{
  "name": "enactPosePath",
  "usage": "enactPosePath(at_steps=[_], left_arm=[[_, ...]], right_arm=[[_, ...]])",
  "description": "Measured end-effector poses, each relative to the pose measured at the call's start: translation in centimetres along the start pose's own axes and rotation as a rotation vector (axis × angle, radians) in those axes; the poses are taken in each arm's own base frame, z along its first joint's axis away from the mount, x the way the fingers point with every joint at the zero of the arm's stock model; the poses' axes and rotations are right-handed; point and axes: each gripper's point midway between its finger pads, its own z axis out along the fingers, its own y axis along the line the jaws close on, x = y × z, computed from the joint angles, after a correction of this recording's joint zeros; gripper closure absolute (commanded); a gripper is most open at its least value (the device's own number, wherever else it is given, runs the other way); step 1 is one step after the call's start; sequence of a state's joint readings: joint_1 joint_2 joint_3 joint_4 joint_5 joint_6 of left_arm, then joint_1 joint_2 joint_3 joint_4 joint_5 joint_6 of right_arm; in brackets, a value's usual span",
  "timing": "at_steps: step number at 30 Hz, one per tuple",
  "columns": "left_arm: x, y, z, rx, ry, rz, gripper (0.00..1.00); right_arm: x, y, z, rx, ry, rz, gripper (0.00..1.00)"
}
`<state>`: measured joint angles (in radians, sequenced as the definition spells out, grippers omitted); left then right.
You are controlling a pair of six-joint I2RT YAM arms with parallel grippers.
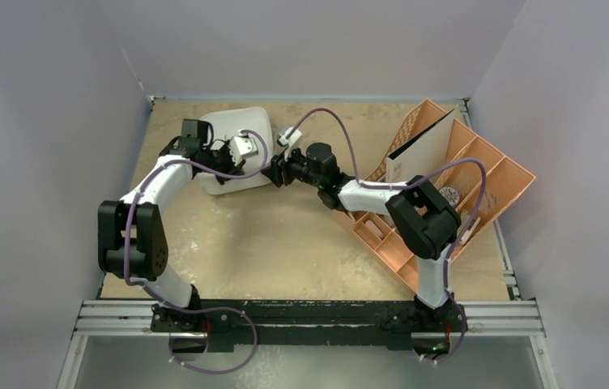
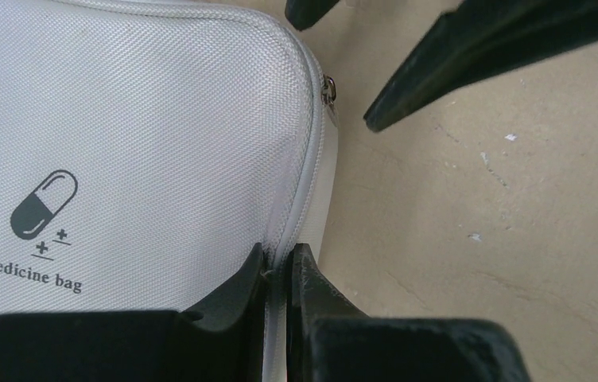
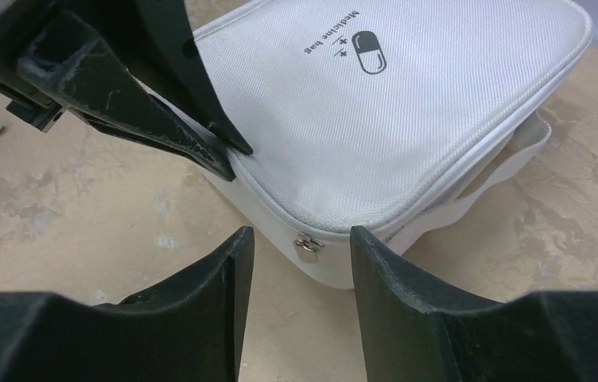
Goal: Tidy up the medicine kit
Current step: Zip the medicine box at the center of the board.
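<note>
The medicine kit (image 1: 232, 126) is a pale grey-white zipped case lying closed at the back left of the table, pill logo up. It fills the left wrist view (image 2: 121, 119) and shows in the right wrist view (image 3: 423, 103). My left gripper (image 1: 251, 164) (image 2: 278, 259) is shut on the kit's zipper seam at its near right edge. My right gripper (image 1: 274, 172) (image 3: 300, 232) is open just off the kit's corner, and the small metal zipper pull (image 3: 308, 245) (image 2: 328, 89) hangs between its fingertips, untouched. The left fingers (image 3: 161, 135) press at the seam beside it.
An orange compartmented tray (image 1: 505, 180) lies at the right, holding a white box (image 1: 423, 150) and small items. A small white camera mount sits on the right gripper. Purple cables loop over both arms. Walls close in on the left, back and right.
</note>
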<state>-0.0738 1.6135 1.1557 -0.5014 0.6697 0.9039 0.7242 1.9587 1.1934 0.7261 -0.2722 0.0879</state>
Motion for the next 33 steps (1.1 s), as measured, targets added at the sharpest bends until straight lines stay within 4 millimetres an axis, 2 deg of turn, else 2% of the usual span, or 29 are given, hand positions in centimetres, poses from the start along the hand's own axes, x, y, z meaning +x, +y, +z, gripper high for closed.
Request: enactPosePath(at_steps=[3,9,16,23,33], left_arm=[[-0.3,-0.4,0.2,0.006,-0.002,-0.038,1.00],[-0.7,-0.8,0.4,0.002,-0.002,-0.096,1.00],[-1.5,-1.1,0.2,-0.004,-0.012,-0.134,1.00],[-2.2,-1.1,-0.4,-0.017,-0.025,-0.127,1.00],[-2.5,-1.1,-0.7,-0.020,-0.033,-0.121,1.00]], right_arm=[[0.4,0.4,0.2,0.018,-0.009,-0.035,0.49],[1.1,-0.2,0.1,0.073,-0.032,-0.065,0.40],[3.7,-1.2,-1.3,0.156,-0.033,-0.062,0.37],[2.9,-1.1,-1.2,0.151,-0.067,-0.069,0.42],[1.7,-1.2,0.6,0.140,-0.086,-0.085,0.61]])
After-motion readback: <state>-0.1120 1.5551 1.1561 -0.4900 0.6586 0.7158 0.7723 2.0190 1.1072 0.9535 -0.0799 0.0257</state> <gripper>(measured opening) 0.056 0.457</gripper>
